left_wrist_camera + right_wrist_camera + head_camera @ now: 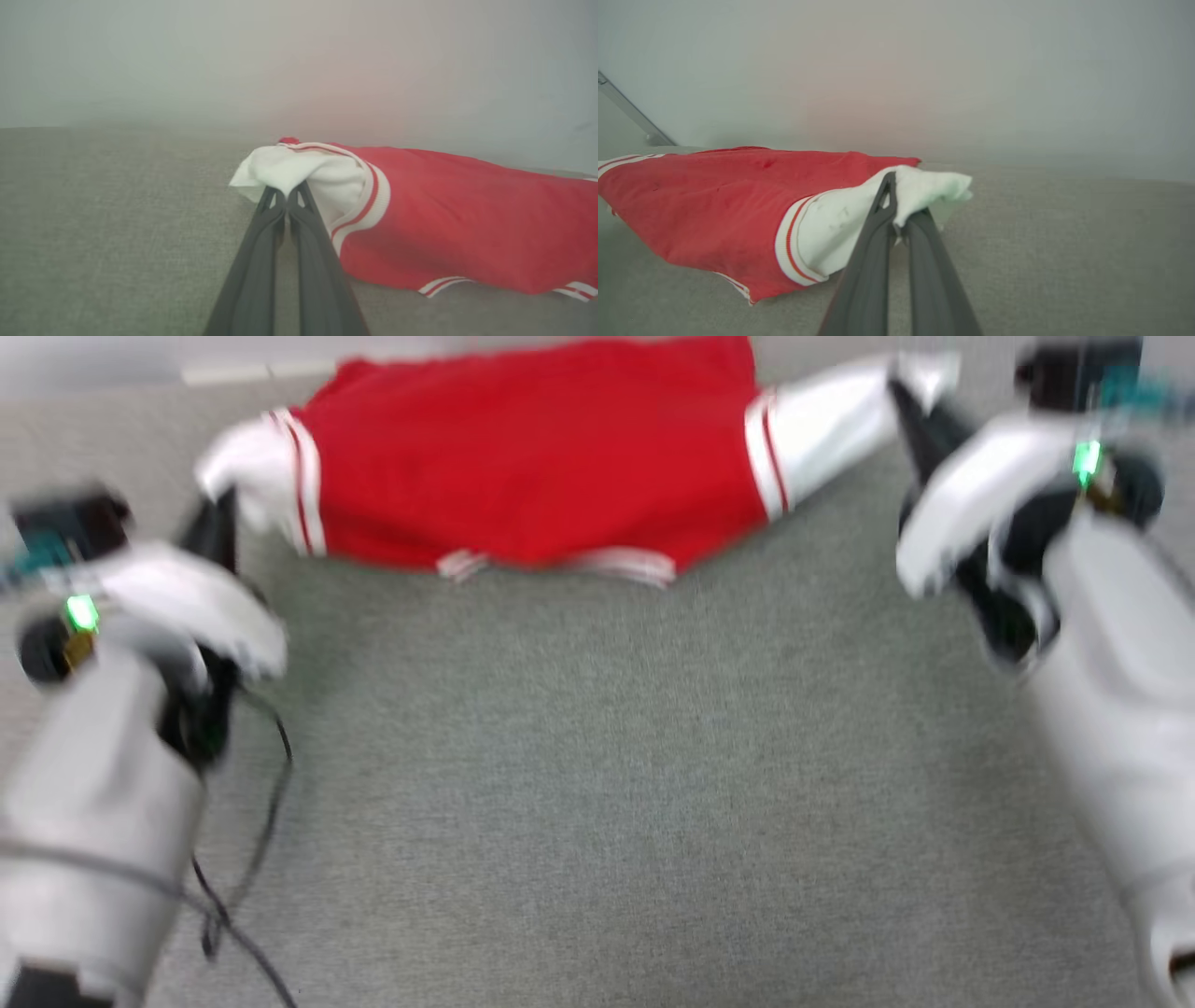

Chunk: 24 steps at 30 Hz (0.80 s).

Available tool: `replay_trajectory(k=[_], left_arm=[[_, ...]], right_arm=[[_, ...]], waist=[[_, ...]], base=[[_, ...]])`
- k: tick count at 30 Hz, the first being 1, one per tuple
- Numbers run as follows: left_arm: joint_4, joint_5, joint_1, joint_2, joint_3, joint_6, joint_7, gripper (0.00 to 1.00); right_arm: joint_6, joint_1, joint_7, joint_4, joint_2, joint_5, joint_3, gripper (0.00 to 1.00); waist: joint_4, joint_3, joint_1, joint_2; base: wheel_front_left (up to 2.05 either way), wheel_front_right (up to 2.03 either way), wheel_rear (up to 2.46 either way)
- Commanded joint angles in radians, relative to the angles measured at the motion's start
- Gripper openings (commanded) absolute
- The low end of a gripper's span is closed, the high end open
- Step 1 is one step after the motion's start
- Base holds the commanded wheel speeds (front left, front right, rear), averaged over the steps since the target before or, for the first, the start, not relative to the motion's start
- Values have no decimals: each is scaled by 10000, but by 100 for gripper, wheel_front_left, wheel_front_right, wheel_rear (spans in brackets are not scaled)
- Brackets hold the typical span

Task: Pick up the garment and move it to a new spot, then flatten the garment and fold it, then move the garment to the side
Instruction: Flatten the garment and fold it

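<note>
The garment (532, 457), a red jersey with white sleeves and red-white striped trim, is stretched across the far side of the grey surface, plain red side up. My left gripper (222, 513) is shut on the bunched white sleeve at the left end, and in the left wrist view its fingertips (286, 196) pinch that sleeve beside the red body (444, 210). My right gripper (904, 392) is shut on the other white sleeve. The right wrist view has that gripper (900, 217) clamped on the cloth, with the red body (714, 200) sagging to the left. The head view is blurred.
A grey fabric-covered surface (597, 784) spreads between my arms and toward me. A black cable (271, 803) hangs by my left forearm. A pale wall stands behind the garment, and a slanted metal bar (630, 112) leans against it.
</note>
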Motion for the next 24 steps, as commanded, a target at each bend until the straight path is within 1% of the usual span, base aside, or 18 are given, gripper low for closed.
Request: replay_trajectory(k=[1,4,7,13,14,15,18,21,24], left_arm=[[-349,71,627,8,73,114,-82,0],[-1435,177,2129,128,203,526,-126,0],[-2715,201,3661,298,335,1080,-133,0],[-5557,-26,6573,879,658,2514,98,0],[-6049,-70,7014,983,742,2769,177,0],[-6049,-70,7014,983,742,2769,177,0],[-7527,-164,8289,1301,881,3543,459,0],[-8712,-214,9371,1578,890,4175,802,0],[-9564,-366,10261,1704,965,4670,1061,0]], right_arm=[[-5,623,-130,-228,-216,163,49,0],[-5,1950,-298,-762,-547,403,120,0],[-5,3189,-377,-1341,-821,566,-2,0],[-5,5497,-170,-2682,-1139,517,-619,0],[-5,5887,-98,-2941,-1134,461,-746,0],[-5,5887,-98,-2941,-1134,461,-746,0],[-5,7031,182,-3779,-1145,195,-1288,0],[-5,8265,571,-4739,-979,-87,-1963,0],[-5,9541,1143,-5838,-702,-474,-2705,0]], waist=[[174,-752,0,-1],[280,-1263,0,-1],[330,-1740,0,-1],[320,-2371,0,-1],[316,-2456,0,-1],[316,-2456,0,-1],[355,-2686,0,-1],[419,-2870,0,-1],[503,-3019,0,-1]], base=[[0,0,0],[0,0,0],[0,0,0],[0,0,0],[0,0,0],[0,0,0],[0,0,0],[0,0,0],[0,0,0]])
